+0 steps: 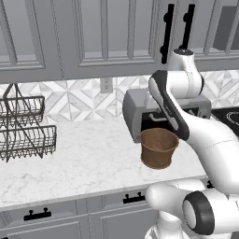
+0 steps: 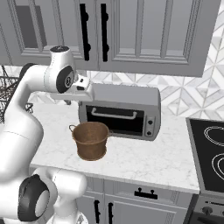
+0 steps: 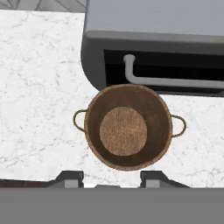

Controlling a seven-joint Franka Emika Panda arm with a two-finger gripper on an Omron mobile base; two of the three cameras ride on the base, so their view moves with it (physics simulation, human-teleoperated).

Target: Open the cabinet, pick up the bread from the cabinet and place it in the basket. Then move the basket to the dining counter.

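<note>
The brown woven basket (image 1: 158,148) (image 2: 90,140) (image 3: 127,132) stands empty on the marble counter, right in front of a grey toaster oven. My gripper (image 3: 111,178) hangs above it and looks straight down into it; its fingertips (image 3: 70,177) stand apart with nothing between them. The grey upper cabinet (image 1: 116,32) (image 2: 135,30) is shut, its two black bar handles (image 2: 84,33) side by side above the arm. The bread is hidden. The dining counter is out of view.
The toaster oven (image 2: 120,109) (image 3: 157,48) sits against the tiled wall behind the basket. A black wire two-tier rack (image 1: 23,128) stands at the counter's left. A black cooktop (image 2: 210,153) lies to the right. Grey drawers (image 1: 70,214) run under the counter edge.
</note>
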